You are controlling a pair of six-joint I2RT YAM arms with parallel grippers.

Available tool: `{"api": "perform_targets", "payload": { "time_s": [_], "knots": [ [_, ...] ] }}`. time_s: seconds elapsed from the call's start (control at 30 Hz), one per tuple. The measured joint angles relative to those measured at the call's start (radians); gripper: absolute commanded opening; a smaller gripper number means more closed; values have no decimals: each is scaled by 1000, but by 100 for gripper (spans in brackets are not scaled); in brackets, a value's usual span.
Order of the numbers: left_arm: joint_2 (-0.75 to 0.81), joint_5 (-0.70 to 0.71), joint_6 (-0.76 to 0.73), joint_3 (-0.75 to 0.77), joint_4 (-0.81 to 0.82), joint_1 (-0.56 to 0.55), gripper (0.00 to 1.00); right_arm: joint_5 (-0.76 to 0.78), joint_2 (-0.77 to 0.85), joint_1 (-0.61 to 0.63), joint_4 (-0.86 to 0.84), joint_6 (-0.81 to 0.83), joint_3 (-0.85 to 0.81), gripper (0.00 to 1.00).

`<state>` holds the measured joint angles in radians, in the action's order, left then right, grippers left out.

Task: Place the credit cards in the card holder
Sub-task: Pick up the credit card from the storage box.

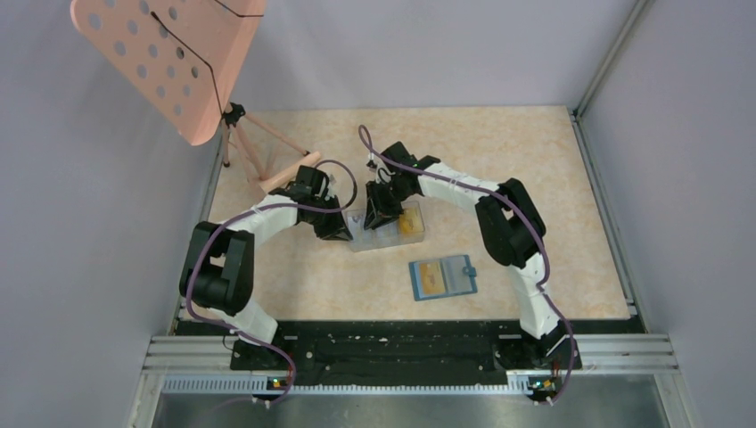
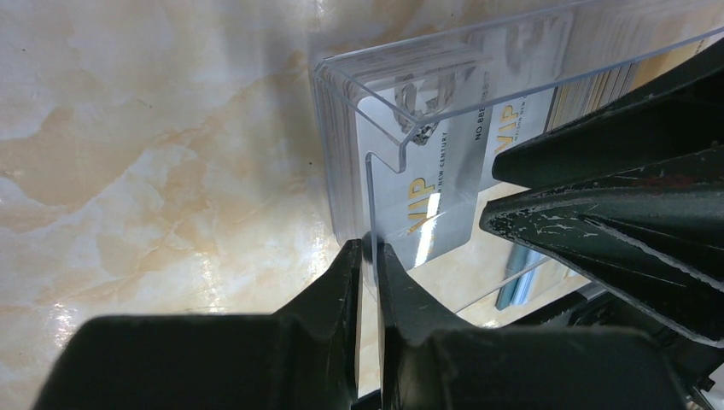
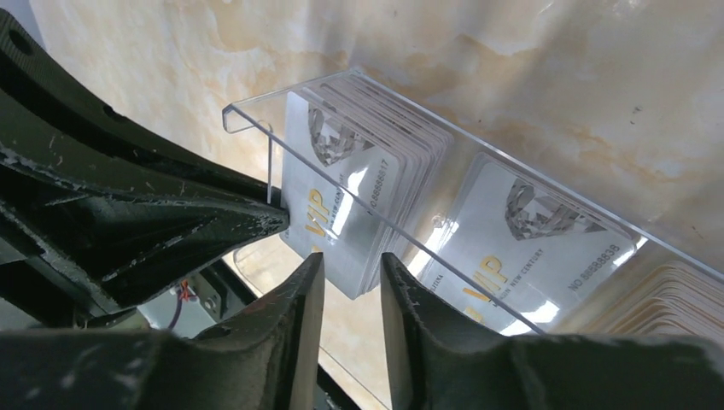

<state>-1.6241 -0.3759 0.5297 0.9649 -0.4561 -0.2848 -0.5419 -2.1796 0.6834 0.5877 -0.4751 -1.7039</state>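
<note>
A clear plastic compartment box (image 1: 390, 230) stands mid-table and holds stacks of whitish VIP credit cards (image 3: 341, 171) and orange-yellow ones (image 1: 412, 223). My left gripper (image 1: 341, 230) is shut on the box's thin left end wall (image 2: 369, 246). My right gripper (image 1: 382, 217) hangs over the box; its jaws (image 3: 352, 260) stand slightly apart around the lower corner of the leftmost whitish stack, with a gap on both sides. The teal-blue card holder (image 1: 443, 276) lies open in front of the box, an orange-yellow card (image 1: 431, 278) on its left half.
A pink perforated board (image 1: 169, 62) on a tripod (image 1: 267, 165) stands at the back left. Grey walls close the table on three sides. A metal rail (image 1: 401, 352) runs along the near edge by the arm bases.
</note>
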Motion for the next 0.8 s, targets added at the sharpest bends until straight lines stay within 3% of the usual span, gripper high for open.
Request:
{"api": "perform_targets", "payload": {
  "time_s": [0.1,0.23,0.5,0.8],
  "knots": [
    [3,0,2,0,0,0,30,20,0,2,0,0,0,35],
    [33,-19,27,0,4,-3,37,34,0,2,1,0,0,36],
    [66,-27,64,40,37,-1,39,52,0,2,0,-1,0,35],
    [-18,41,58,94,21,3,35,49,-5,2,0,-9,0,27]
  ]
}}
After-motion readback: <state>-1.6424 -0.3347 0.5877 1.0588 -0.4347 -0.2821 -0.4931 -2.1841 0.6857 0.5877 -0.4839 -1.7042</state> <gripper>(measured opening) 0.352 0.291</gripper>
